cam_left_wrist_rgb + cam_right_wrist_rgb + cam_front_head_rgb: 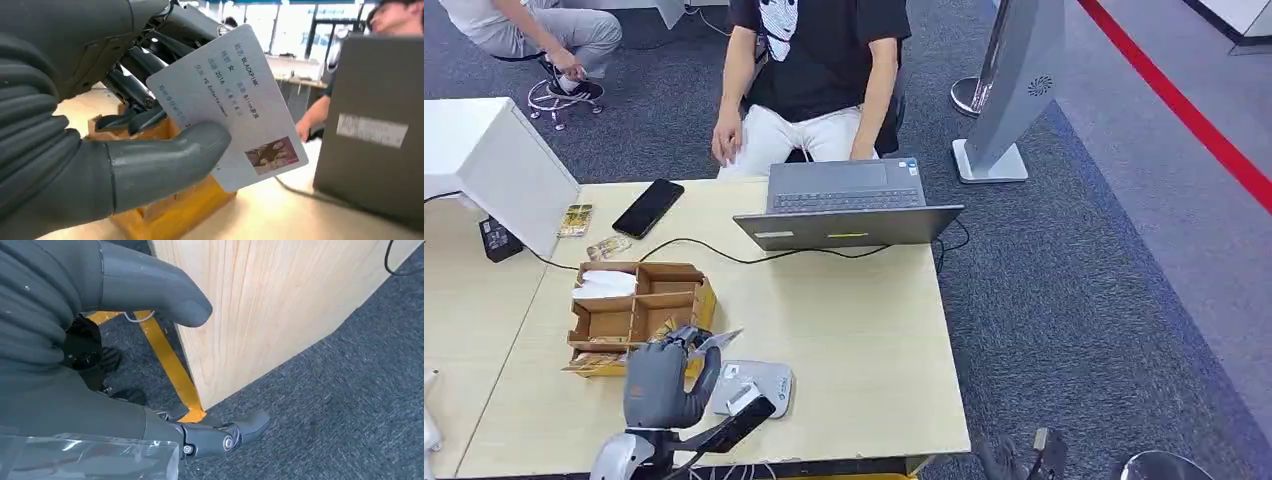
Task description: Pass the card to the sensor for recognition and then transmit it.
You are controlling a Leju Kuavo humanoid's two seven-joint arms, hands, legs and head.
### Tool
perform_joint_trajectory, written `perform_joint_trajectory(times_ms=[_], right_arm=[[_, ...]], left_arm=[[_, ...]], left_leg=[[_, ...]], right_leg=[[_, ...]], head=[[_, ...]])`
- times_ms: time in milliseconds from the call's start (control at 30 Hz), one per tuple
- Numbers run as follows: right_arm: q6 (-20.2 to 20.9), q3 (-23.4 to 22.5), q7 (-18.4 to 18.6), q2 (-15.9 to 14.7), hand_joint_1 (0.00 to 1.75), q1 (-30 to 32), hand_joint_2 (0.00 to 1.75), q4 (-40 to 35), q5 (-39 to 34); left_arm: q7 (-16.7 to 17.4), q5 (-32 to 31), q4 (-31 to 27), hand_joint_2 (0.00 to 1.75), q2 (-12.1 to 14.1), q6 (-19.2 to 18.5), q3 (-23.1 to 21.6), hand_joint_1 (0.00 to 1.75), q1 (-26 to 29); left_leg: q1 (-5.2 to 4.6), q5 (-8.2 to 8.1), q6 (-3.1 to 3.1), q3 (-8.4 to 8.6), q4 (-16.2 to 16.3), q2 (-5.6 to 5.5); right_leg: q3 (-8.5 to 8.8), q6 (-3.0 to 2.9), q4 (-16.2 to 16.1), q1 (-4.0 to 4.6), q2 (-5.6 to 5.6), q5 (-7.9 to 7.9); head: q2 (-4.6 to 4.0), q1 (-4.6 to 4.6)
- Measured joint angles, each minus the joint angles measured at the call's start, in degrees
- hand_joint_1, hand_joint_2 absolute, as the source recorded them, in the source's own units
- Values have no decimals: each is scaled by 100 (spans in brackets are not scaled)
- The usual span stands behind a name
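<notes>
Two views show the left hand [664, 380] at work: from the head camera it hovers over the near part of the pale table [854, 330], just beside the cardboard box [639, 310] with its compartments, and to the left of the rounded grey sensor [759, 385] lying flat near the front edge. The card [716, 342] appears there as a thin pale sliver past the fingers; the left wrist view shows the card [235, 100] close up — pinched between the thick thumb [170, 157] and the dark fingers [135, 90], tilted, printed face toward the camera. On it "BLACKPINK", "2016" and "YG Entertainment" can be read, with a small group photo in one corner; the other lines are too small to tell. The right hand [150, 360] hangs beside the table's wooden side, over grey carpet and a yellow tape strip, thumb and a finger apart, nothing in it. Across the table a laptop [844, 205] stands open before a seated person [814, 70], a black phone [649, 207] lying near the far edge. Bare tabletop lies to the right of the sensor.
</notes>
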Motion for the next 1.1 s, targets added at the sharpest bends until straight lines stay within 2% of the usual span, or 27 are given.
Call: perform_joint_trajectory(times_ms=[200,400,633,1100], right_arm=[[2,-4,-2,-2,0,-1,175,0,7],[9,-4,-11,-2,0,28,175,0,33],[26,-4,-4,-2,0,28,175,0,46],[61,-7,-9,-2,0,36,175,-2,46]], left_arm=[[48,2,643,175,-17,20,0,175,1],[413,186,1266,175,13,501,-37,175,94],[553,219,1715,175,50,481,-118,175,-26],[527,258,1984,175,55,503,-166,175,-63]], left_leg=[[0,0,0,0,0,0],[0,0,0,0,0,0],[0,-1,1,9,-1,-1],[0,0,1,12,0,-2]], right_leg=[[1,0,0,0,0,0],[0,1,0,0,-1,-1],[14,2,0,0,-5,-2],[16,2,0,0,-9,-1]], head=[[0,0],[0,-2],[0,-2],[0,0]])
